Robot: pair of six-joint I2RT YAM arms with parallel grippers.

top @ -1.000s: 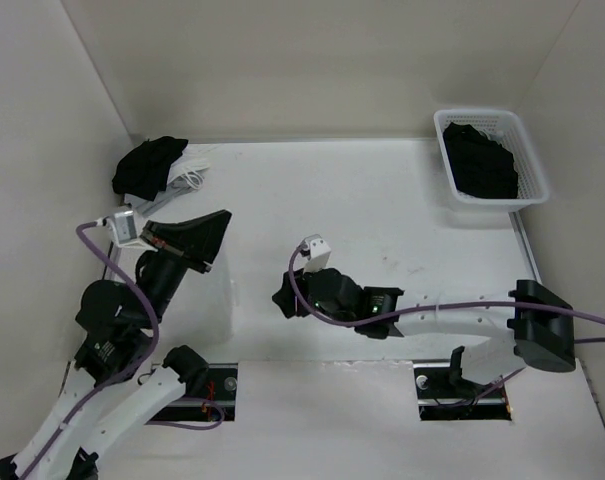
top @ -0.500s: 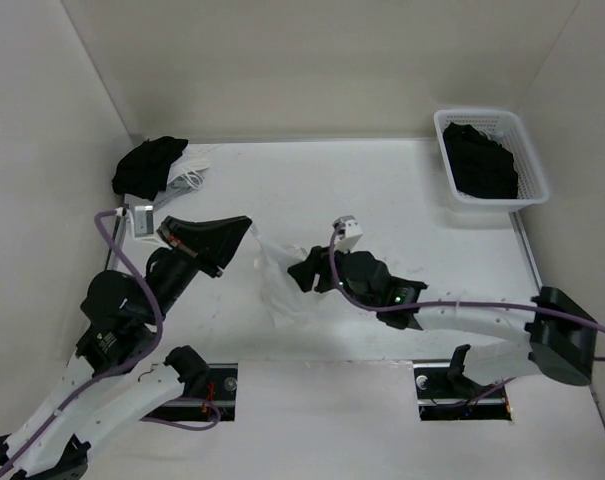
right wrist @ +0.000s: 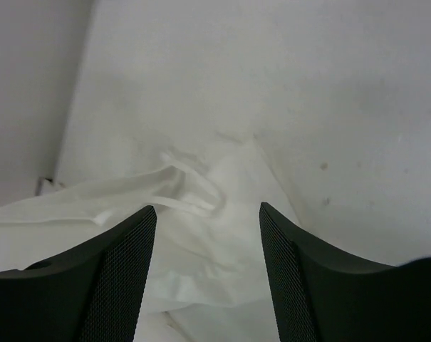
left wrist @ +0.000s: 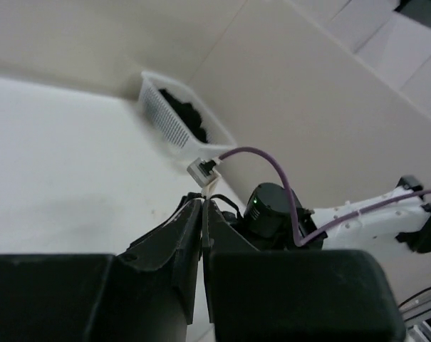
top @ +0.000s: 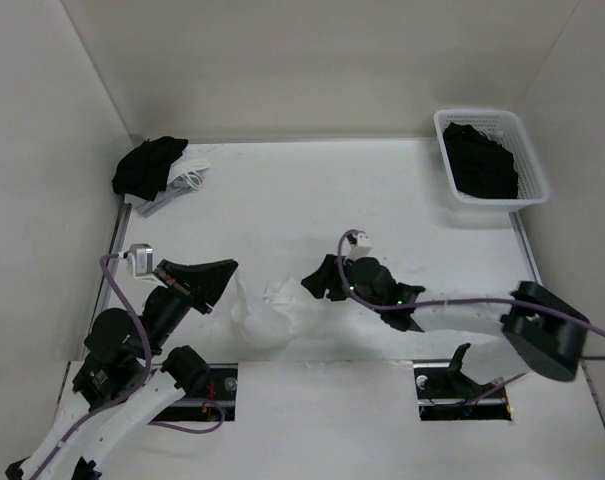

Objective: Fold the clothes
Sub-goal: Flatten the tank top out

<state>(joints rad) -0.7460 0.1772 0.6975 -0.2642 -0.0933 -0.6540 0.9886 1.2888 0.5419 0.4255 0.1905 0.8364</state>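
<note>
Now, left gripper (left wrist: pixel 203 203): clamped on camisole (top: pixel 257 320) edge
Right gripper (right wrist: pixel 206 209): spread wide, empty
Risk: thin edge dropped if tugged

Counting off my feed now. Two grippers: the left gripper (top: pixel 222 272) and the right gripper (top: pixel 318 284). One white camisole (top: pixel 267 318) by the desk's (top: pixel 382 200) near edge, just the one. One basket (top: pixel 530 190) in the far right corner, with one black heap (top: pixel 479 160) inside it (could be several garments, I can't separate them). In the far left corner there's one black bundle (top: pixel 147 165) and one white-grey strappy piece (top: pixel 185 180) touching it. Two openings along the near edge: a left cut-out (top: pixel 210 385) and a right cut-out (top: pixel 462 392).
</note>
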